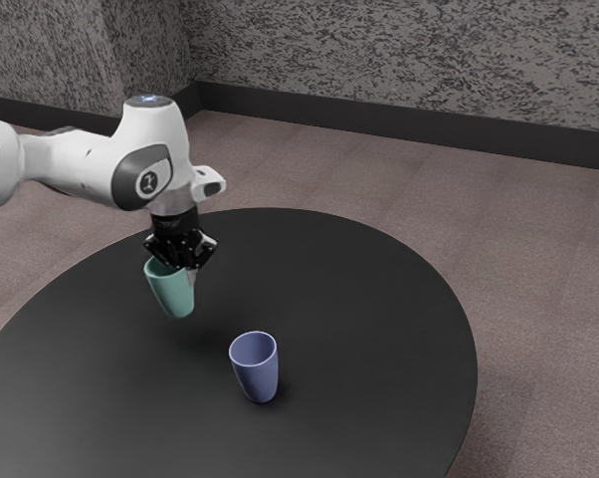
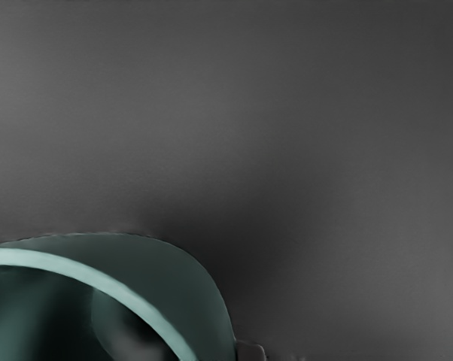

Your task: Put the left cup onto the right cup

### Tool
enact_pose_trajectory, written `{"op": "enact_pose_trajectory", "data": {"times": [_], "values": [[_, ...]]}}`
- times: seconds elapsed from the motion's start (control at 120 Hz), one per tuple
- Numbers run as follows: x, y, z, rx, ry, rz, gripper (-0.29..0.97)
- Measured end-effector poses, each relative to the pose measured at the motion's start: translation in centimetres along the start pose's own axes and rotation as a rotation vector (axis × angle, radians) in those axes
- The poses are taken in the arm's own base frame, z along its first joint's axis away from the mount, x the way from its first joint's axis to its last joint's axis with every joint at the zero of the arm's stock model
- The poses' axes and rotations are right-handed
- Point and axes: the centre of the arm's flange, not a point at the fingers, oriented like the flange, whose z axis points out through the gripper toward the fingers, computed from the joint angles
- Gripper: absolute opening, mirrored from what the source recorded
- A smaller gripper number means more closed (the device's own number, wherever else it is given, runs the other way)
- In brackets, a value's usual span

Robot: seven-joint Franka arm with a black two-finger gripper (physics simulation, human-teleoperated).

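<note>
A teal-green cup (image 1: 170,291) hangs tilted a little above the round black table (image 1: 379,299), its rim caught in my gripper (image 1: 179,265), which is shut on it. In the wrist view the same teal cup (image 2: 83,293) looms large and blurred just under my hand, with its pale rim arcing across it. A blue-violet cup (image 1: 254,365) stands upright on the table, below and toward the exterior view's right of the held cup, a short gap apart from it.
The table's front edge runs well away from the blue cup. Brown carpet (image 1: 518,219) surrounds the table, with a speckled grey wall (image 1: 399,50) and dark baseboard behind.
</note>
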Motion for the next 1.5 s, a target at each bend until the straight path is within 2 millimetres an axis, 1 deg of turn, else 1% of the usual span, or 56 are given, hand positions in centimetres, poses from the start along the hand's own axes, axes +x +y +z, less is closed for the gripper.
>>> {"op": "enact_pose_trajectory", "data": {"times": [0.1,0.342,0.492,0.55,0.75,1.0,1.2,1.5], "values": [[-1.2,1.2,-1.9,-0.008,0.007,0.005,-0.10],[-5.2,4.6,-6.0,-0.016,0.015,0.003,-0.10],[-8.2,7.5,-7.9,-0.006,0.011,0.004,-0.10],[-9.3,8.6,-8.4,-0.001,0.007,0.003,-0.10],[-11.7,10.9,-8.9,0.018,-0.008,-0.036,-0.10],[-13.3,12.9,-8.7,0.036,-0.021,-0.101,-0.10],[-13.4,13.7,-8.1,0.043,-0.030,-0.157,-0.10],[-12.2,14.6,-7.2,0.047,-0.034,-0.220,-0.10]]}}
